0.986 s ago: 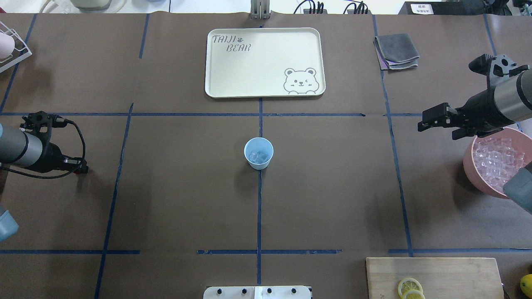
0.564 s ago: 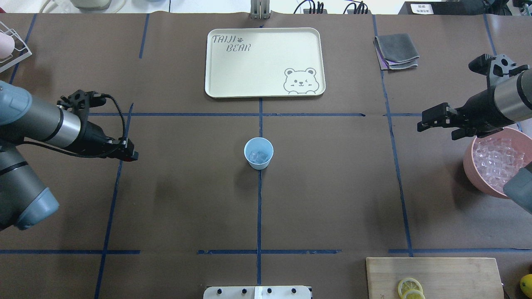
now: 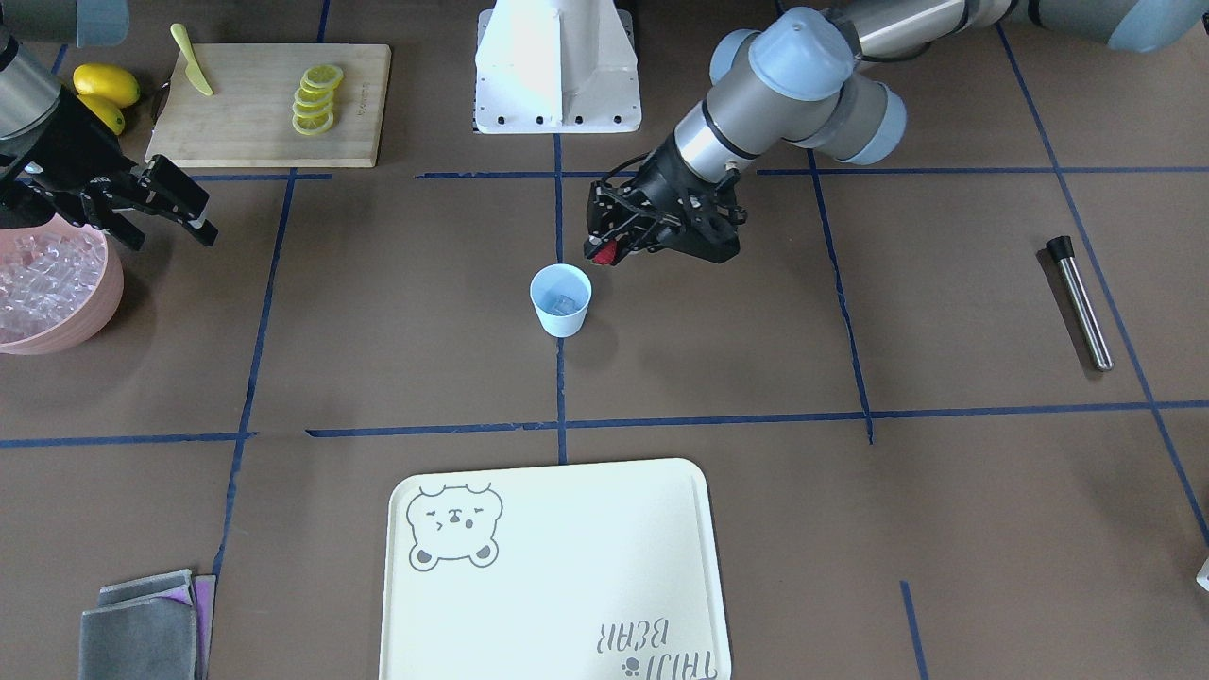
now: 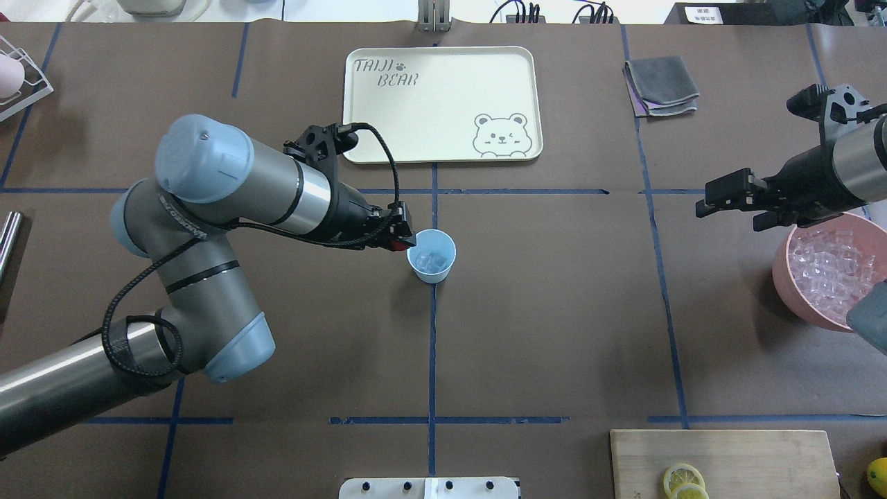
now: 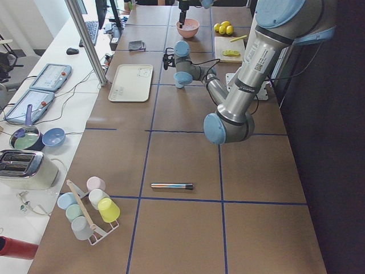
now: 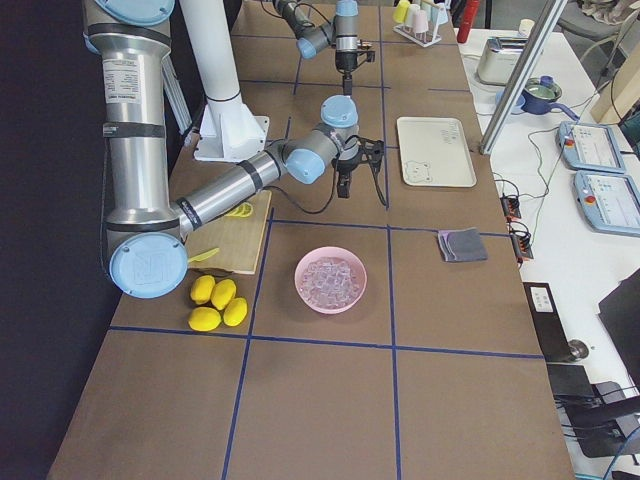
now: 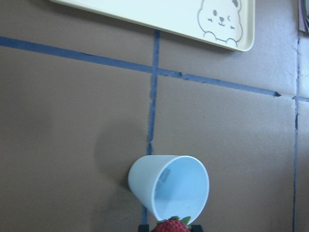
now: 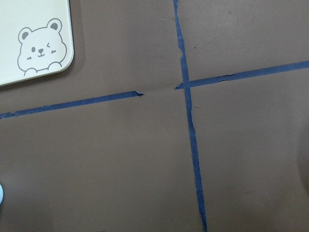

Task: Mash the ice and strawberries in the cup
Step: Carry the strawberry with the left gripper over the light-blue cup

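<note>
A: What's new on the left side?

B: In about a second the left arm has swung in from the table's left edge. The left gripper (image 4: 400, 237) now hangs just beside the left rim of the cup (image 4: 432, 255), pinched narrow on the strawberry (image 4: 398, 244).

A: Is the berry over the opening yet?

B: Not quite, I'd say. From the left wrist camera it sits at the cup's near rim, not over the middle. It probably needs a little more reach before it can be dropped.

A: And the cup itself?

B: It is in the same spot, upright on the tape line at the table's centre. The ice (image 4: 431, 262) already lies in the bottom.

A: Further right?

B: The right gripper (image 4: 734, 211) has barely shifted. It hovers with fingers spread wide and nothing in them, next to the pink bowl (image 4: 786, 277) of spare ice.

A: So where does that leave things?

B: The ice is in, the berry looks about to join it, and no mashing has started. The metal masher (image 3: 1081, 302) lies well apart from the cup on the robot's left side, untouched.
</note>
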`<state>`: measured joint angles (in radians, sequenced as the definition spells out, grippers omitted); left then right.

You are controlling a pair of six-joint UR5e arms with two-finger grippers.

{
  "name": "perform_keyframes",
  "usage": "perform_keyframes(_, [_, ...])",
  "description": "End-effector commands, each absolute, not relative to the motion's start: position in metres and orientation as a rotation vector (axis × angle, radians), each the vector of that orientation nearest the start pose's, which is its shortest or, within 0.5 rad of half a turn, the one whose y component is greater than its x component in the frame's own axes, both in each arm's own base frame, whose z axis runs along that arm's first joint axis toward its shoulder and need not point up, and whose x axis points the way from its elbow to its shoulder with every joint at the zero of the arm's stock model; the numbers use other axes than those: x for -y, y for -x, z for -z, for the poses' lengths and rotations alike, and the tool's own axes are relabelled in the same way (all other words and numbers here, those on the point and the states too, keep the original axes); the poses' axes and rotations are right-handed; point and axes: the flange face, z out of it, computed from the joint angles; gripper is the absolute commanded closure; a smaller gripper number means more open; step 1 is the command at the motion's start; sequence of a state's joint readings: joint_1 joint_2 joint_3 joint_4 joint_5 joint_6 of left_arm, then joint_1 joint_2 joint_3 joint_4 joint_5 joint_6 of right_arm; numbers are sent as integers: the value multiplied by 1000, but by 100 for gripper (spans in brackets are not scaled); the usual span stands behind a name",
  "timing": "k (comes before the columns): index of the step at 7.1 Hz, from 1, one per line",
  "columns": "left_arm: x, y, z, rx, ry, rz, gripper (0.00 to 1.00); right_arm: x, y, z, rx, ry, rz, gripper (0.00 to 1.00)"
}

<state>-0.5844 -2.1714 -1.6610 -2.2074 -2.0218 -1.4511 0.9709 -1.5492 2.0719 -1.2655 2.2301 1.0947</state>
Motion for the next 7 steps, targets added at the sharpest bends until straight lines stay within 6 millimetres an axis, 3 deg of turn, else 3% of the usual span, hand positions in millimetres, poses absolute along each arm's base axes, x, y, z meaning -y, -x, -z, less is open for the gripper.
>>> perform_keyframes(1, [428, -521, -185, -1335, -122, 108, 100, 432, 208, -369, 1006, -71, -180, 0])
perform_keyframes(4, [425, -525, -180, -1344, -122, 100, 84, 432, 207, -369, 1006, -71, -182, 0])
perform_keyframes(6, [427, -526, -181, -1341, -123, 103, 41, 432, 208, -372, 1005, -62, -178, 0])
perform_keyframes(7, [428, -526, -181, -1339, -140, 113, 29, 431, 208, -372, 1007, -59, -176, 0])
